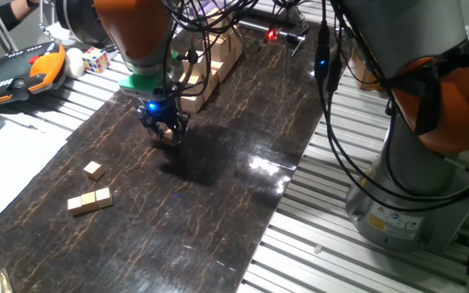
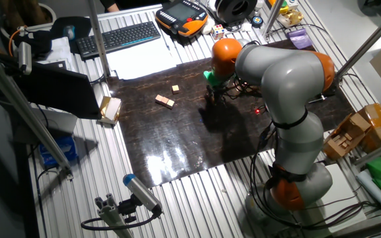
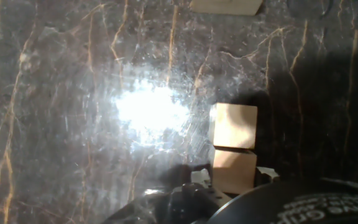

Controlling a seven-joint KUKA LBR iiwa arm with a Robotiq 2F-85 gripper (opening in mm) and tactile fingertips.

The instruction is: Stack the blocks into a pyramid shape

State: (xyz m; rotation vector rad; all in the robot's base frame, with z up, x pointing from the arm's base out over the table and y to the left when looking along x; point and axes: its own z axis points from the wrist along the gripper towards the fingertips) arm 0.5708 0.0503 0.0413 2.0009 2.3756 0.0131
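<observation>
Tool [image 3: 232, 186] | open around block [image 3: 234, 171] | second block [image 3: 235, 126] just beyond

A dark marble-patterned mat with tan veins [image 1: 218, 203] covers the middle of a ribbed aluminium slat table [image 1: 324, 244], and a bright glare sits on the mat right of centre. In the other fixed view, a black keyboard [image 2: 118, 38] and white paper sheets [image 2: 141, 63] lie at the upper left, with slanted metal frame bars [image 2: 28, 112] along the left edge.

Harsh white glare on the glossy dark mat [image 3: 148, 109], deep shadow at right, slight blur.
</observation>
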